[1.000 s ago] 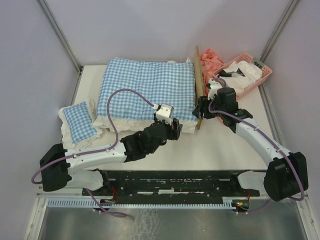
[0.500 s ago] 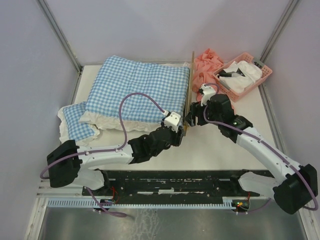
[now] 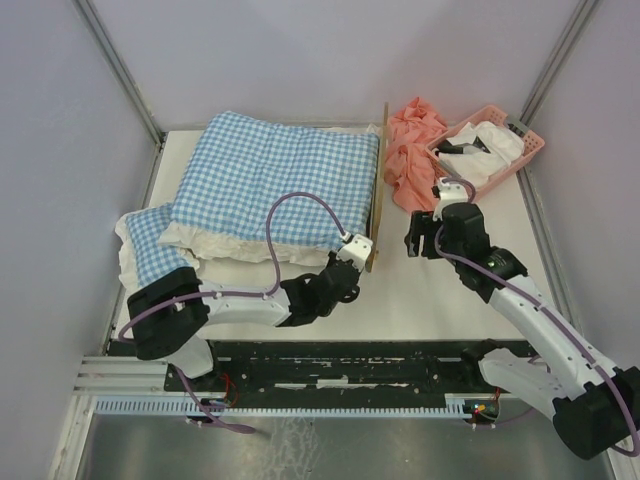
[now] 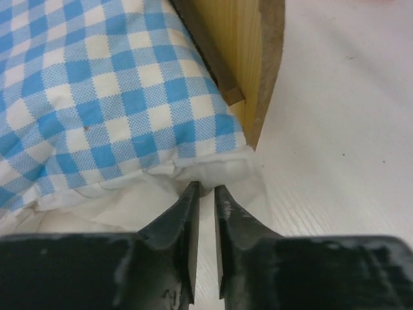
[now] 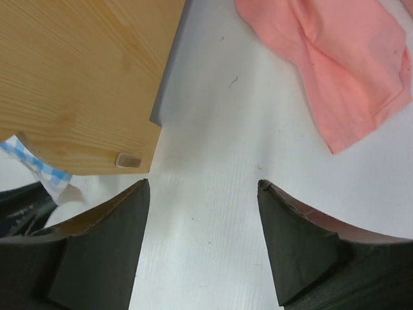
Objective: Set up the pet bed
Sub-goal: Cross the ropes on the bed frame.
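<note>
The pet bed (image 3: pixel 379 190) shows as a light-wood end board standing on edge, its frame hidden under the blue-and-white checked cushion (image 3: pixel 280 175). My left gripper (image 3: pixel 360 262) is at the cushion's near right corner. In the left wrist view its jaws (image 4: pixel 205 188) stand a narrow slit apart, tips against the white frill (image 4: pixel 213 169) below the cushion (image 4: pixel 110 84) and beside the board (image 4: pixel 248 51). Whether the frill is pinched I cannot tell. My right gripper (image 3: pixel 418 238) hangs open over bare table, just right of the board (image 5: pixel 77 77), with nothing between its fingertips (image 5: pixel 203 184).
A pink cloth (image 3: pixel 405 150) lies crumpled right of the bed, also in the right wrist view (image 5: pixel 335 71). A pink basket (image 3: pixel 530 140) with white items stands at the back right. A small checked pillow (image 3: pixel 155 240) lies at the left.
My right gripper has let go of the end board, drawn back to the right and widened. My left gripper has come down at the cushion's near right corner and narrowed its jaws.
</note>
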Action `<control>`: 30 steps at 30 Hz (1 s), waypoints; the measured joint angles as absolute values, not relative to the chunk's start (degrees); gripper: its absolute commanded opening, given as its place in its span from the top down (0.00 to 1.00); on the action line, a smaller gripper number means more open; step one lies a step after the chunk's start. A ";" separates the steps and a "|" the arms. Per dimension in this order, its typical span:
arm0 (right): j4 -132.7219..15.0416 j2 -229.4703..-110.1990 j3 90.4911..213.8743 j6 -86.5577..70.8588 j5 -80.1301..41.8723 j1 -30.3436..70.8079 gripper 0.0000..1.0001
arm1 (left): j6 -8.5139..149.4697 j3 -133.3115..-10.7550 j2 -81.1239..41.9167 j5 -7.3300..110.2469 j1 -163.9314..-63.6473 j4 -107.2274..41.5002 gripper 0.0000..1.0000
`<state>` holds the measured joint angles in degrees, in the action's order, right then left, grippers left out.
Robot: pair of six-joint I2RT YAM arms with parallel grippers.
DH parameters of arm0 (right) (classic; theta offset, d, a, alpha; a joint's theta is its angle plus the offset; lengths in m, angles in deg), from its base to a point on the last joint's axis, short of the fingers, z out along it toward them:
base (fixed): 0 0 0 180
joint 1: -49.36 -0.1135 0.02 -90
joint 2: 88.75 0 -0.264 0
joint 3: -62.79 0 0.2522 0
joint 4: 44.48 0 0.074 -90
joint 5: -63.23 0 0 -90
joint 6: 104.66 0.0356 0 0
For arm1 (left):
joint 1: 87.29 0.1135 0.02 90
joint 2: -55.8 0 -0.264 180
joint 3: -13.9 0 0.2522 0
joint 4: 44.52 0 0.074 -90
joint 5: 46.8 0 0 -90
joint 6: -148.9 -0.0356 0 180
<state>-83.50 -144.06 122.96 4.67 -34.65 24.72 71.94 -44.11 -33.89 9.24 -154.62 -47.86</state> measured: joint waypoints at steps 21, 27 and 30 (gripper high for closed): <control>-64.75 -136.57 108.01 -12.38 -15.50 10.51 0.54 | 78.14 -47.26 -20.75 40.94 -132.59 -44.13 0.97; -57.69 -147.08 108.62 -19.75 -20.68 0.91 0.58 | 81.92 -46.63 -20.73 52.08 -126.18 -44.98 0.97; -55.26 -152.87 110.63 -20.84 -24.70 -1.47 0.55 | 83.43 -46.61 -20.75 56.56 -123.67 -45.41 0.97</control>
<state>-55.26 -152.87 110.63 -20.84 -24.70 -1.47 83.43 -46.61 -20.75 56.56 -123.67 -45.41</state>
